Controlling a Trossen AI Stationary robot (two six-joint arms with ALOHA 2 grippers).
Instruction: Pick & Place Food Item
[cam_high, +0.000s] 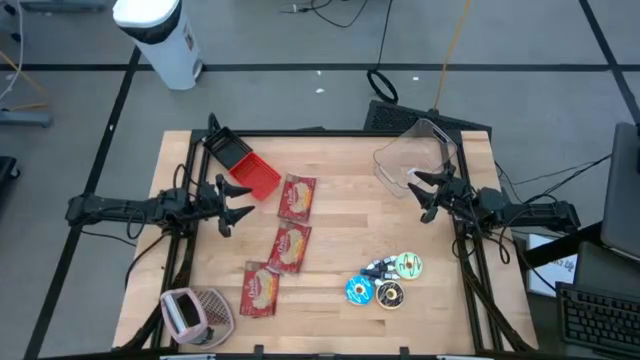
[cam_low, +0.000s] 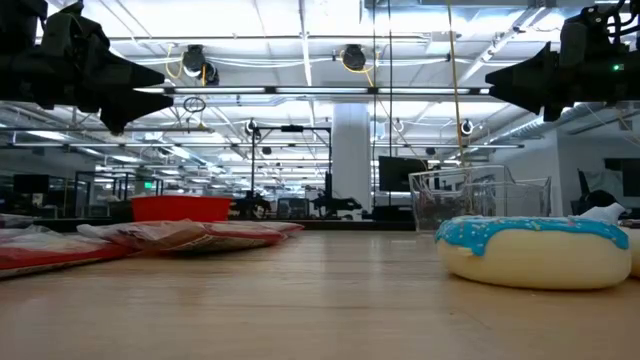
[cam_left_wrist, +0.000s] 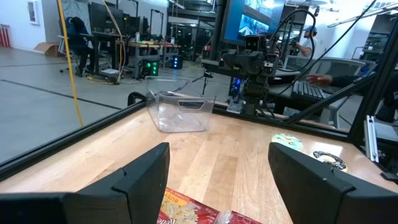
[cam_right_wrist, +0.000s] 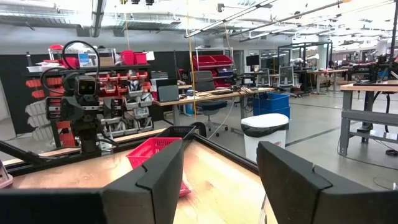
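table (cam_high: 340, 240) surface is pale wood planking with a dark frame. left gripper (cam_high: 232, 203) waits at the left edge, jaws spread, holding nothing; right gripper (cam_high: 428, 195) waits at the right edge, jaws parted, also holding nothing. three flat crinkled red snack packets (cam_high: 291, 246) lie in a diagonal row at centre. round glazed donuts (cam_high: 385, 282) cluster near the right front. red mesh basket (cam_high: 248, 175) and clear plastic bin (cam_high: 415, 155) sit toward the back.
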